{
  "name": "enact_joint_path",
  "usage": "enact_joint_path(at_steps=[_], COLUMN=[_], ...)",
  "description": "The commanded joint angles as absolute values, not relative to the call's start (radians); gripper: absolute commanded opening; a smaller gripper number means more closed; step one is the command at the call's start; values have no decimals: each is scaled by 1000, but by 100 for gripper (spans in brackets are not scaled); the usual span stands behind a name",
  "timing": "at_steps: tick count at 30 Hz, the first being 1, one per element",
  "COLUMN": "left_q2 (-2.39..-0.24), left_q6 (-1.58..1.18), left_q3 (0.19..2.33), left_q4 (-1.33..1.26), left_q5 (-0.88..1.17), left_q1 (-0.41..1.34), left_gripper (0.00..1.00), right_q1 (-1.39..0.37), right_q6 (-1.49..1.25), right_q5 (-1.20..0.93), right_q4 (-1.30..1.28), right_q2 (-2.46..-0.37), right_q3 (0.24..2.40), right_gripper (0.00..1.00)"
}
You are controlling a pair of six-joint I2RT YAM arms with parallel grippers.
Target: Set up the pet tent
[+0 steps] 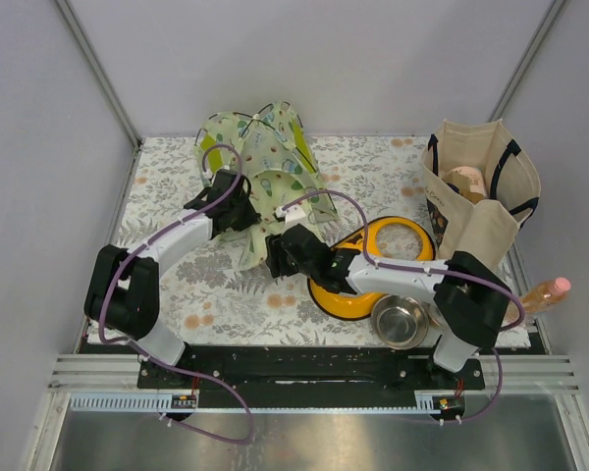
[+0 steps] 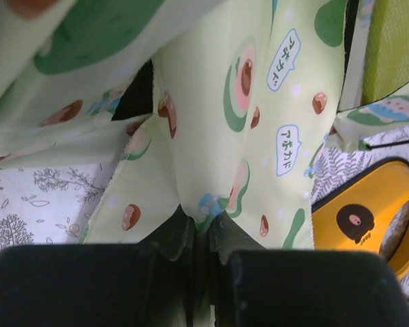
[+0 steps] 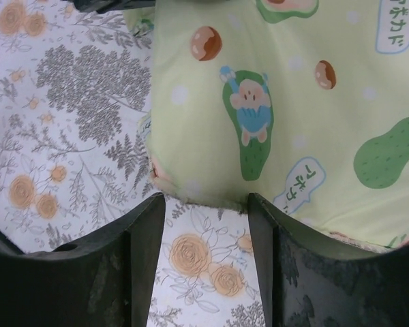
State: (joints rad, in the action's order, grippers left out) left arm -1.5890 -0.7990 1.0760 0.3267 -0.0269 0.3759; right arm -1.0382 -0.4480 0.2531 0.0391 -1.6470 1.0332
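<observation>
Currently left jaws pinched shut on pet tent (image 1: pixel 263 157) fabric; right jaws part-open, empty, at tent's near edge above surface (image 1: pixel 167 177).

Left of the pet tent (image 1: pixel 263 157) I see open surface (image 1: pixel 167 182); the orange feeder (image 1: pixel 334 299) crowds its right side.

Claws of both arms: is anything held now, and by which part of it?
The left claw is shut on a fold of the pale green avocado-print fabric pet tent. The right claw is open and holds nothing.
</observation>
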Motion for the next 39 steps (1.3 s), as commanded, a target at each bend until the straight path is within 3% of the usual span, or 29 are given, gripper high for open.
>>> enact_joint_path(at_steps=[1,4,7,16,18,23,28,34,39], left_q2=[-1604,-1623,-1634,-1493,-1424,-1251,-1060,-976,-1096], left_q6=[-862,-865,-855,-793,-775,-739,-635,-463,-387], left_q3=[1069,1071,1074,994,965,870,839,856,883], left_q4=[181,149,123,89,97,142,245,256,166], left_q5=[-101,-101,-74,77,109,152,17,-237,-284], left_q1=[365,362,357,357,357,357,356,351,339], left_gripper=[0,2,14,74,81,88,90,85,84], right_q1=[-1000,-983,-971,-969,-969,-969,-969,-969,-968], right_q6=[-422,-420,-413,-425,-430,-436,-390,-253,-151], right_q5=[308,308,293,175,154,77,80,150,179], right_q4=[78,90,95,-36,-73,-123,-133,-138,-152], right_q2=[-1709,-1746,-1753,-1524,-1453,-1306,-1278,-1446,-1652], right_q3=[1111,1135,1146,1048,1005,936,977,1191,1394], right_gripper=[59,57,58,78,82,89,90,90,90])
